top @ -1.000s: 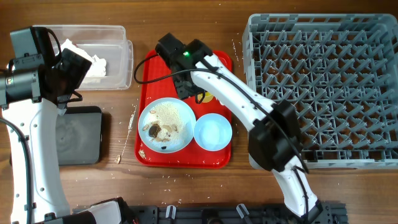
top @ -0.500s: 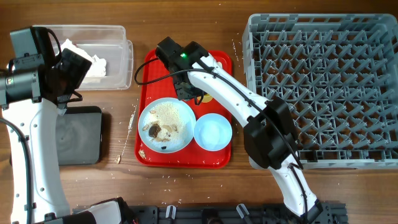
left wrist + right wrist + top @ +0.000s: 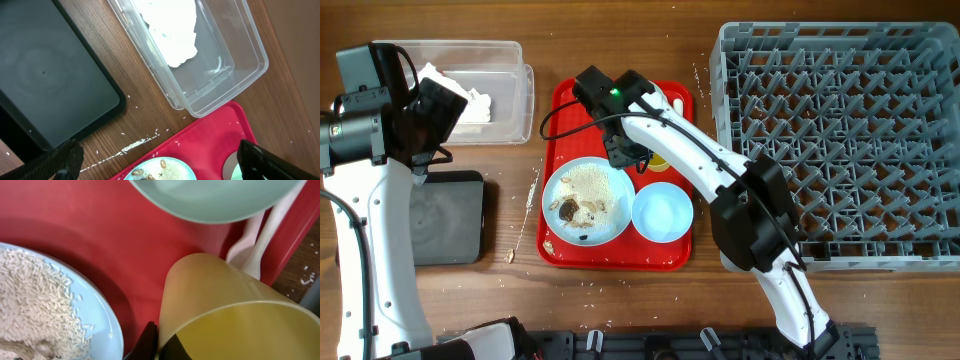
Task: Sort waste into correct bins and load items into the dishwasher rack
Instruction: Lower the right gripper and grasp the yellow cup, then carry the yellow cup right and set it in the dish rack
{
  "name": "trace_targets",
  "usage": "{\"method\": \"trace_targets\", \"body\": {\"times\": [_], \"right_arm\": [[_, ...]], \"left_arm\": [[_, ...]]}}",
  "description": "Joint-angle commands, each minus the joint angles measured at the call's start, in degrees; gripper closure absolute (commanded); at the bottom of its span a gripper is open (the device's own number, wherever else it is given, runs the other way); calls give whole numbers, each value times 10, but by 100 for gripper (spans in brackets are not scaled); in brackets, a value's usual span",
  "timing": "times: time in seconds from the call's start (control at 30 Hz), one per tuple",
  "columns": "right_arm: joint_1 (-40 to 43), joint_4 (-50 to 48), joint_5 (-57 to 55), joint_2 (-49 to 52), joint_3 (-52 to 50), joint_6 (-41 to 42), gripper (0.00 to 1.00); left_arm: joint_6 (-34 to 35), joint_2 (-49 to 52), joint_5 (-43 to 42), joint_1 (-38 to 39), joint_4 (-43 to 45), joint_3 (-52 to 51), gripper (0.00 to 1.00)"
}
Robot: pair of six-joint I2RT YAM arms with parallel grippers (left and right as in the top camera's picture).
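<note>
Your right gripper (image 3: 626, 150) is down over the red serving tray (image 3: 568, 110) and is closed on the wall of the small yellow cup (image 3: 225, 315). One dark finger (image 3: 148, 339) sits outside the rim, and the other shows inside the cup through its open mouth. The cup leans in the grip with its mouth turned toward the wrist camera. You cannot tell whether its base touches the tray.

The white plastic spoon (image 3: 260, 240) lies just past the cup, on the side away from the fingers, along the tray's edge. Ahead of the gripper is the pale blue-green bowl (image 3: 215, 197). Just beside the outer finger is the round light blue plate (image 3: 100, 330), which carries rice-like crumbs (image 3: 35, 295) and brown scraps. The large square grey plastic rack (image 3: 840, 140) stands well off to this gripper's right.

Your left gripper (image 3: 159, 150) hangs with its jaws spread wide and nothing between them. The clear rectangular plastic box (image 3: 235, 75) lies ahead of it with a crumpled white paper napkin (image 3: 172, 30) inside. The flat black rectangular tray (image 3: 45, 85) lies off its left finger, on the wooden table (image 3: 145, 117). Loose rice grains are scattered near the red tray's corner.
</note>
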State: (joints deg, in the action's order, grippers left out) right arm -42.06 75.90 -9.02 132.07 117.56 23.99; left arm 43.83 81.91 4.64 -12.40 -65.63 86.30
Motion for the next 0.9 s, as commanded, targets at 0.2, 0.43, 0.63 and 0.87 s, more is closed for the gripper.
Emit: {"method": "trace_targets", "body": {"times": [0.2,0.43,0.63,0.87], "right_arm": [[30,11,14,-166,47,-26,96],[195,-21,14,-279,47,-75,95],[386,7,174,-257,46,-165,96],[537,102,570,-192,44,-365,96]], "left_arm": [[-1,4,8,-2,0,-1,0],[-1,4,8,-3,0,-1,0],[-1,4,8,-2,0,-1,0],[-1,4,8,-2,0,-1,0]]}}
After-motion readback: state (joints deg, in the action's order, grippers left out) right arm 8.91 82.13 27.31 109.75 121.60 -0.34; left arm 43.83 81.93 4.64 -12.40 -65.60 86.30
